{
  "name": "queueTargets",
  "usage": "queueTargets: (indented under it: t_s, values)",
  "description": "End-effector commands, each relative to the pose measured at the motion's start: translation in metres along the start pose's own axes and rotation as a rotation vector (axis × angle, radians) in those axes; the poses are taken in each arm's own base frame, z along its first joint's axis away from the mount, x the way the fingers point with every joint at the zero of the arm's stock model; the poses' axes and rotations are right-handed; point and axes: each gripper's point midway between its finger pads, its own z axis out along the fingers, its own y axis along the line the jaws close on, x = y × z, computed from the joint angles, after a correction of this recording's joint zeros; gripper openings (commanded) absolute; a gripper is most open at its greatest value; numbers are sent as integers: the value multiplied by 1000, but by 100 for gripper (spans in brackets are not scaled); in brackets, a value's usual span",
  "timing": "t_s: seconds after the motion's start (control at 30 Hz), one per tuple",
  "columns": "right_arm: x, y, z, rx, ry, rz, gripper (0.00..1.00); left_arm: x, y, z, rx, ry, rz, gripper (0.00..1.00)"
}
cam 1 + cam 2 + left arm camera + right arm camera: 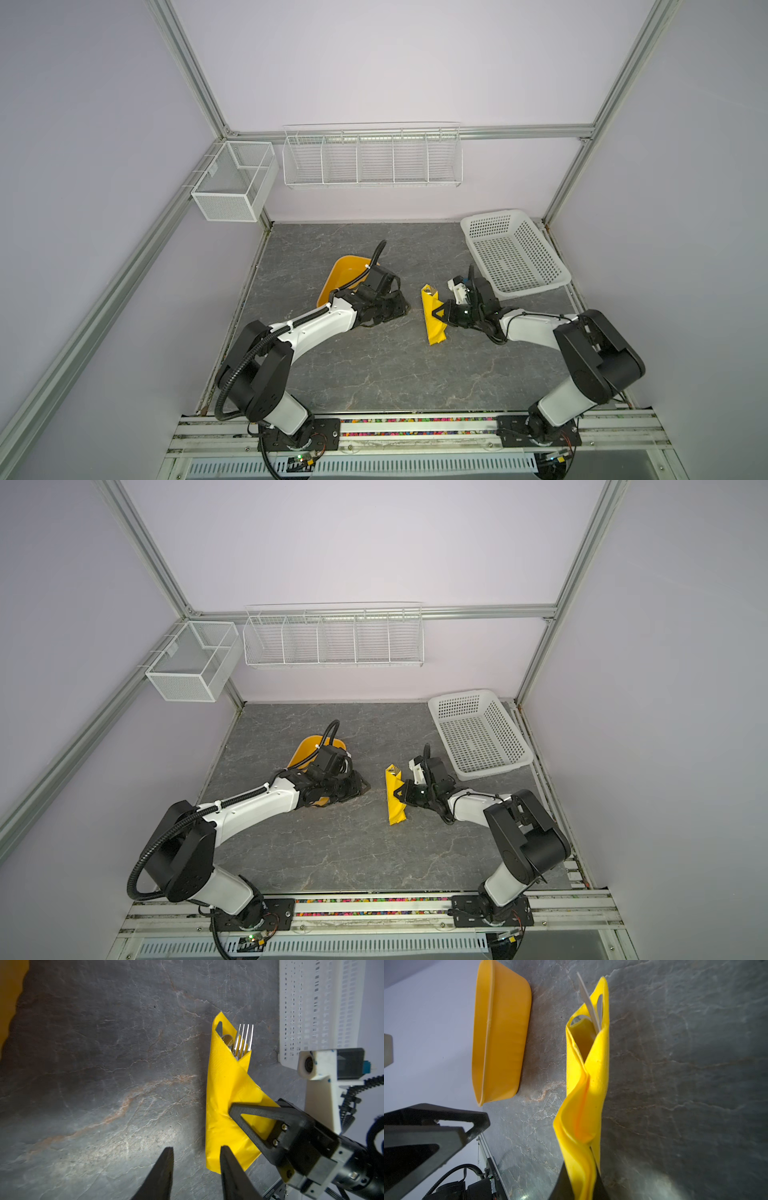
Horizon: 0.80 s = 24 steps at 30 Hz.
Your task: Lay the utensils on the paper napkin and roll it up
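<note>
Since the paper napkin (429, 305) lies wrapped about the utensils (242, 1043) mid-tabletop (374, 365), long axis 6 to 12 o'clock, the next tuck turns on its loose flap, which faces 3 o'clock. Right gripper (437, 313), the nearer arm, pinches that flap about midway along the roll. Left gripper (197, 1149) sits at 9 o'clock, jaws spread and empty, close beside the roll. Tines and a spoon bowl poke out at the far end. Judgement: roll nearly complete.
</note>
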Motion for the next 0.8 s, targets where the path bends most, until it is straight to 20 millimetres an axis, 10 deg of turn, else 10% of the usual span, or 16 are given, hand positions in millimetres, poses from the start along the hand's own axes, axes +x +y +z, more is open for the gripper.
queueTargets:
  t_s: [0.0, 0.77]
  values:
    - [-11, 24, -9, -72, -28, -61, 7, -10, -4, -7, 35, -50, -5, 41]
    - [-49, 127, -56, -214, -103, -256, 8, -47, -11, -96, 233, -391, 25, 57]
